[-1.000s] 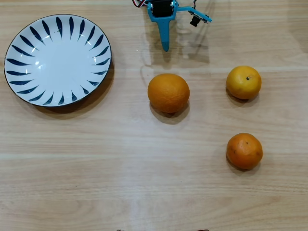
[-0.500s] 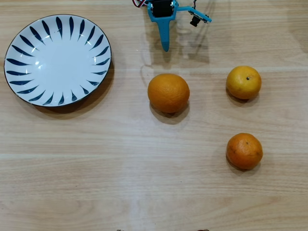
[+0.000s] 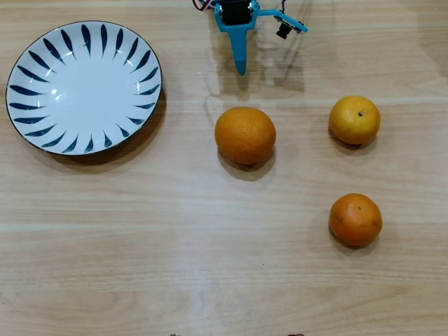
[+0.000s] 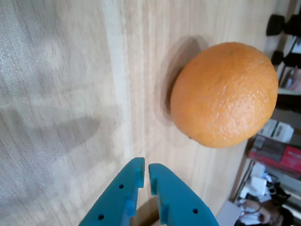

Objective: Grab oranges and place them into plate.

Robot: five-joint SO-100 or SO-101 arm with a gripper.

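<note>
Overhead view: the blue gripper at the top edge, fingers nearly together and holding nothing, points toward the large orange on the wooden tabletop. The plate lies empty at upper left — well apart from all fruit. The yellow-orange one and the small deep orange sit at right — the wrist view shows the large orange just ahead of the fingertips.

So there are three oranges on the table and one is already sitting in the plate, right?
Not quite. The overhead view shows the plate empty; all three oranges, the large one, the yellowish one and the small one, lie on the table.
</note>
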